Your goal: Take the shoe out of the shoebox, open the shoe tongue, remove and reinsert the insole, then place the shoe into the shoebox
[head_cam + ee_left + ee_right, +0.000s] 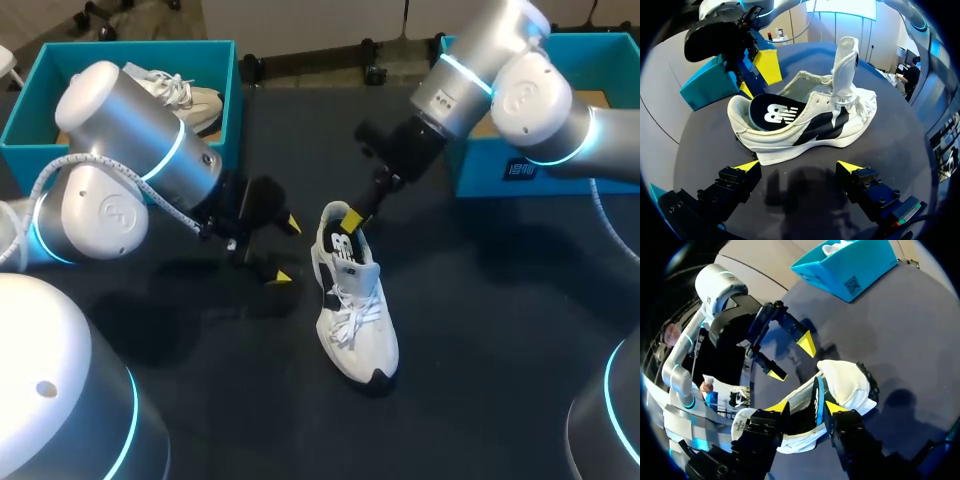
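Head view: left hand (288,250) wide open, empty; right hand (806,407) parted astride insole (772,112) in shoe (358,320).

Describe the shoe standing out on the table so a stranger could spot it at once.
Find the dark table with a teal shoebox at its far left corner. Near the middle stands a white shoe with black side markings, the right gripper at its heel. Unlike the other shoe, it is outside the shoebox.
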Motion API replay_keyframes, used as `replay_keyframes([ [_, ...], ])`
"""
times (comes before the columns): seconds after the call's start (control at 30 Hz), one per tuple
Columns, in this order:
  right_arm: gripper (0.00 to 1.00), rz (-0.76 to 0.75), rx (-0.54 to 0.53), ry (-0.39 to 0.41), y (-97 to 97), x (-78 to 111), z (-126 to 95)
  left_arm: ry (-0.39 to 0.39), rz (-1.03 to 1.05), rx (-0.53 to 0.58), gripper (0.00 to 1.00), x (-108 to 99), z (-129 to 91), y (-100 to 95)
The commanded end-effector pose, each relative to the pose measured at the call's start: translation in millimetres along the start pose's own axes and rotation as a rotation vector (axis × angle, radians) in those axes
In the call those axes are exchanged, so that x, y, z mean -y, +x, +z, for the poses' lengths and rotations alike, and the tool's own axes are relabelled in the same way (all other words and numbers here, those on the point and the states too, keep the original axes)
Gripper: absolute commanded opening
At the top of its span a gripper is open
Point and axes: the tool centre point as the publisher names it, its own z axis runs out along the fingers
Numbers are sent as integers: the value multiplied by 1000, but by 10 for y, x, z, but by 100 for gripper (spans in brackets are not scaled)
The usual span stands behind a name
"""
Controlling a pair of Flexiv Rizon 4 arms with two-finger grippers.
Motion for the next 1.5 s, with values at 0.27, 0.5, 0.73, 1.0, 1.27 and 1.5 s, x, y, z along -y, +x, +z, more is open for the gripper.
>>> replay_keyframes([
  [0.27, 42, 53, 84, -72, 159, 103, -240, -5, -2, 5, 100, -21, -107, 15],
  [0.5, 0, 112, 139, -121, 188, 119, -282, -15, 0, 8, 100, 32, -233, 4],
  [0.73, 0, 157, 195, -185, 200, 121, -308, -17, 19, -5, 100, 79, -410, -28],
  [1.0, 0, 157, 195, -185, 200, 121, -308, -24, 45, -66, 100, 109, -611, -35],
  [1.27, 0, 237, 307, -242, 149, 73, -277, -57, 41, -49, 100, 98, -982, -117],
  [1.5, 0, 393, 515, -345, 151, 35, -251, -64, 65, -68, 100, 102, -1241, -249],
])
